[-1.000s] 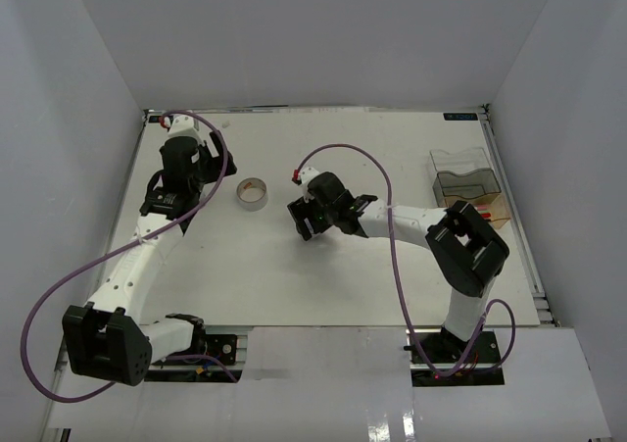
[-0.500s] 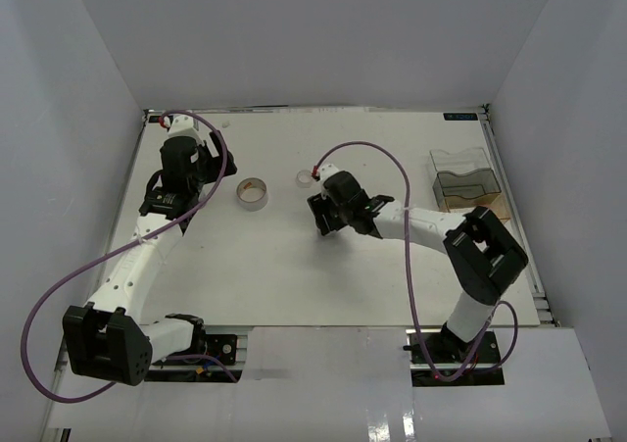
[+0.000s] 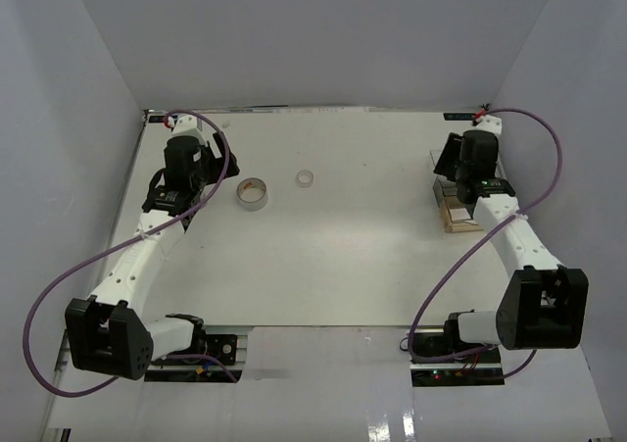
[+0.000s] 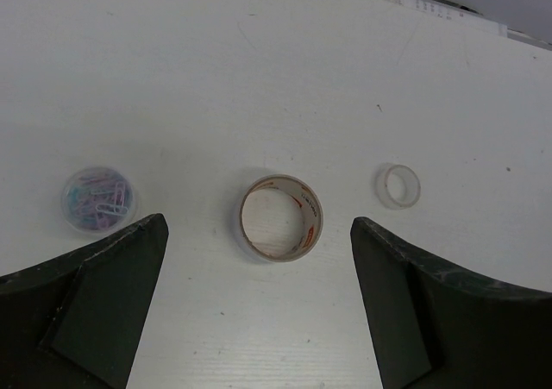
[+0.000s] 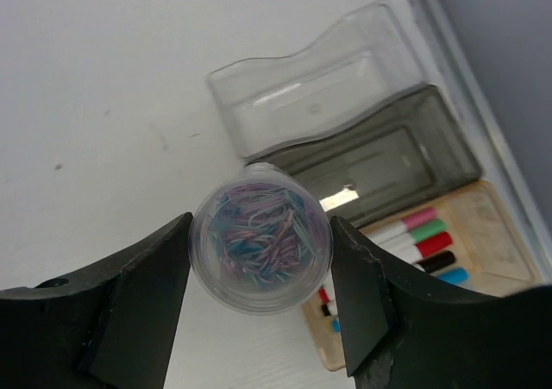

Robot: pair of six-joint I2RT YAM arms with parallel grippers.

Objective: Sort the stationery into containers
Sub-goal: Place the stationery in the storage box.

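My right gripper (image 5: pixel 260 266) clamps a clear tub (image 5: pixel 259 234) of clips over the organiser (image 5: pixel 345 87); my left gripper (image 4: pixel 257 227) gapes above the tape roll (image 4: pixel 299 225), its red print unreadable to me.

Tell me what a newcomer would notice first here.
The right pincer grips a round clear tub of coloured paper clips, held over the stepped organiser at the right edge of the table, where capped markers already lie in its tan tray. On the left, the open left pincer hangs above a beige tape roll, flanked by a small clear ring and a second tub of clips.
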